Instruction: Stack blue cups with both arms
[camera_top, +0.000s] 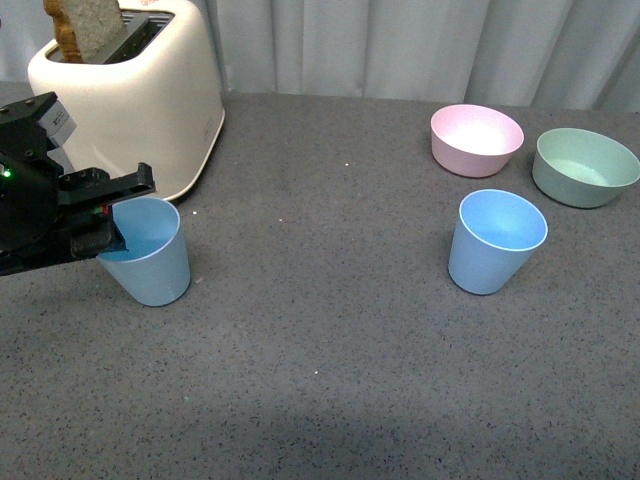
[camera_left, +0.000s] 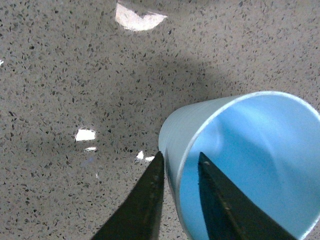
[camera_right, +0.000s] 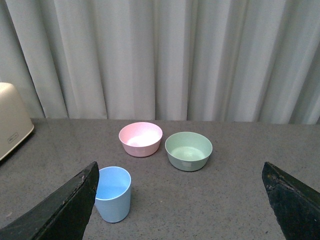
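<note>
Left hand (camera_left: 181, 156) clamps the wall of left cup (camera_top: 150, 262), lower left of front view. Right hand (camera_right: 180, 167) is wide open. Right cup (camera_top: 495, 245) stands alone on counter (camera_top: 320, 350).

Tally: two light-blue tapered plastic cups (camera_top: 152, 262) (camera_top: 492, 245), one pink round plastic bowl (camera_top: 476, 140), one pale-green round plastic bowl (camera_top: 585, 167), one cream boxy toaster (camera_top: 140, 105), one brown bread slice (camera_top: 88, 25).

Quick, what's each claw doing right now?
Left gripper: closed on the wall of a blue cup.
Right gripper: open, holding nothing.
</note>
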